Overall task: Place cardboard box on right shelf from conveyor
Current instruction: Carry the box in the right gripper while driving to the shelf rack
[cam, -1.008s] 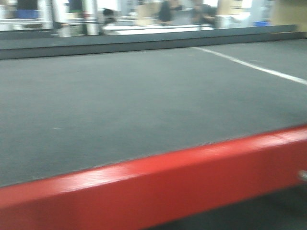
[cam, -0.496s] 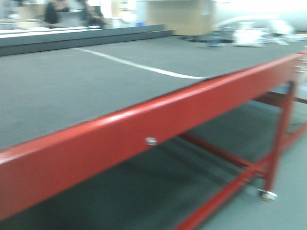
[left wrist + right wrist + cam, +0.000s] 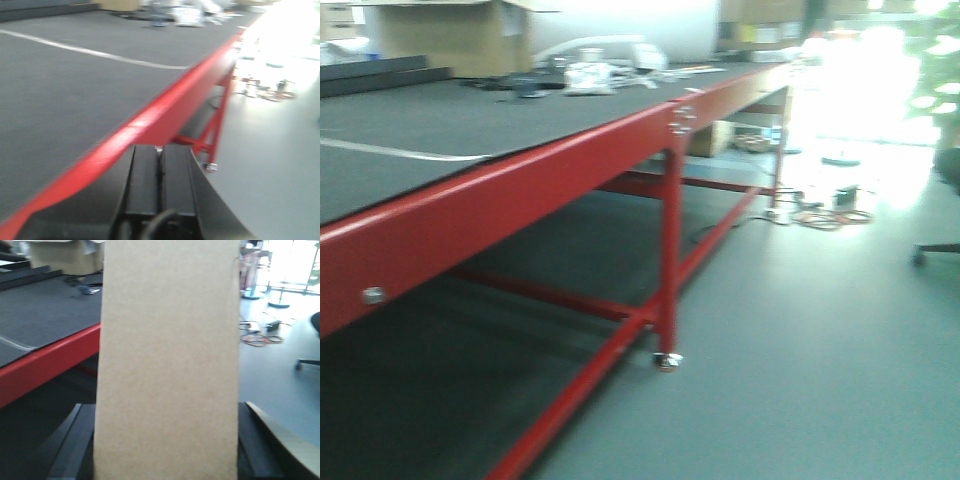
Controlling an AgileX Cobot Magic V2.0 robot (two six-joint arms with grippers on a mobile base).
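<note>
Right fingers clamp cardboard box; left fingers pressed together, empty; view swung right, conveyor now left.

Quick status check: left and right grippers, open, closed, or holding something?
Left gripper: closed, fingers pressed together, holding nothing.
Right gripper: closed on the cardboard box.

box: you have a plain tan cardboard box, upright | place: beside the conveyor, off its dark-grey belt
</note>
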